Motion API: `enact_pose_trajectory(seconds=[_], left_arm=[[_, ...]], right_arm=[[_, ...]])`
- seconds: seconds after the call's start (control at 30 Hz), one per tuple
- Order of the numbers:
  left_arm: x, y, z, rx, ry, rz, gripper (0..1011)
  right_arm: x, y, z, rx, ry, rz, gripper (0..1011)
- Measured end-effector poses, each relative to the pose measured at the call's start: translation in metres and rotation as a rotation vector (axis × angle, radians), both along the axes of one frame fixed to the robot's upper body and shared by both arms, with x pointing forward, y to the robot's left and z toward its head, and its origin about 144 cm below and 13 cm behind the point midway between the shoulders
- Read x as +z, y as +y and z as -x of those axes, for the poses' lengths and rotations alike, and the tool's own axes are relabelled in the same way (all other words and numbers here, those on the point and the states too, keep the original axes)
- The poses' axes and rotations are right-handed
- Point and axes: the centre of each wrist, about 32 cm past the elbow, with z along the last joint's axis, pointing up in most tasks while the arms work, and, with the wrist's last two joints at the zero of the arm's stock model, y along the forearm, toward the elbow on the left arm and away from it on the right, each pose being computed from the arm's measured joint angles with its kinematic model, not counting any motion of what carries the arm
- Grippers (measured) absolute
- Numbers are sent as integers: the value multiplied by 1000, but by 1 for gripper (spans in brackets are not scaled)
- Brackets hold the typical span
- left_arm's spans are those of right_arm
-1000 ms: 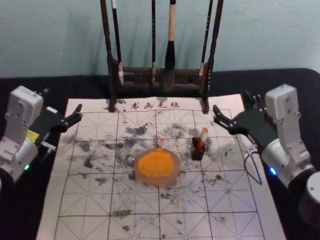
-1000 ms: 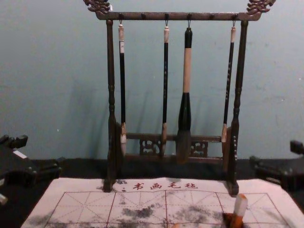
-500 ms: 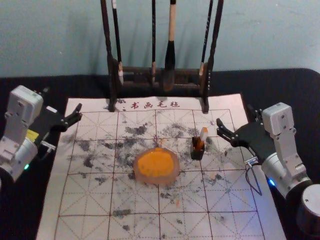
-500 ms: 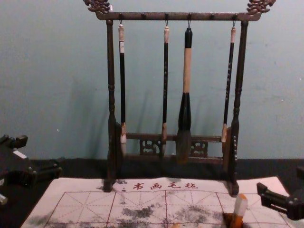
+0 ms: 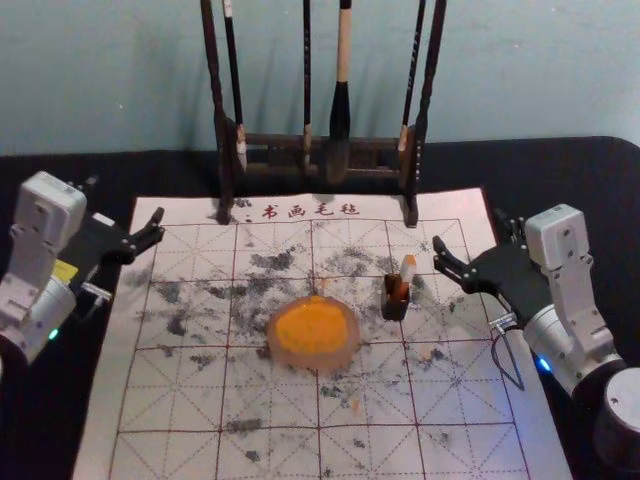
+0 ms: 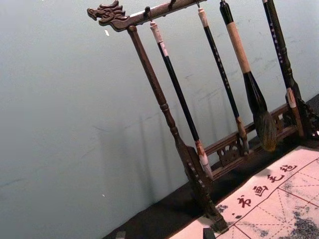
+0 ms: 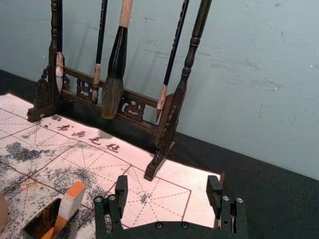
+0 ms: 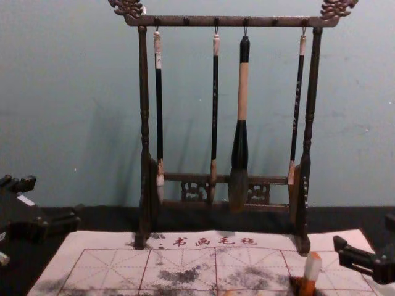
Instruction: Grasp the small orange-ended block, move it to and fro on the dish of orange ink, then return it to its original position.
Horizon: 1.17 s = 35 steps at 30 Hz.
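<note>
Holds the right hand [image 5: 472, 230] open over the right-hand edge of the gridded calligraphy mat [image 5: 482, 445], to the right of the small black holder [image 5: 396, 310] and apart from it. In the right wrist view, has both fingers [image 7: 121, 191] spread well apart, with pale mat between them. Keeps the orange-ended block [image 5: 409, 268] standing in the black holder, orange end up, leaning a little to the right in the chest view, apart from both hands. Has the dish of orange ink [image 5: 300, 363] resting on the mat, left of the holder and slightly nearer the robot.

Rests the left hand [image 5: 125, 203] idle by the mat's left edge, also open, fingertips apart at the border of the left wrist view.

Shows a dark carved brush rack [image 5: 222, 150] at the mat's far edge, with four hanging brushes [image 5: 341, 110], one much thicker, all behind a row of red characters. Spreads everything over a black bench [image 5: 560, 165], before a bluish wall [image 5: 520, 60].
</note>
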Motion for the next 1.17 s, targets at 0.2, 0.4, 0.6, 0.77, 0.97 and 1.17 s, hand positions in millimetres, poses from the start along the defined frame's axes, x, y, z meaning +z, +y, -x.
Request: enact_pose_trajectory(seconds=[0.2,0.4,0.6,0.77,0.97,1.17], left_arm=[[0,0,0,0,0,0,1001],[0,0,0,0,0,0,1001],[0,0,0,0,0,0,1001],[0,0,0,0,0,0,1001],[0,0,0,0,0,0,1001],[0,0,0,0,0,0,1001]], right_arm=[[0,0,0,1,1,-1,1004],[0,0,0,1,1,-1,1004],[1,0,0,1,1,-1,1004],[1,0,0,1,2,-2,1004],[1,0,0,1,2,-2,1004],[1,0,0,1,2,-2,1004]])
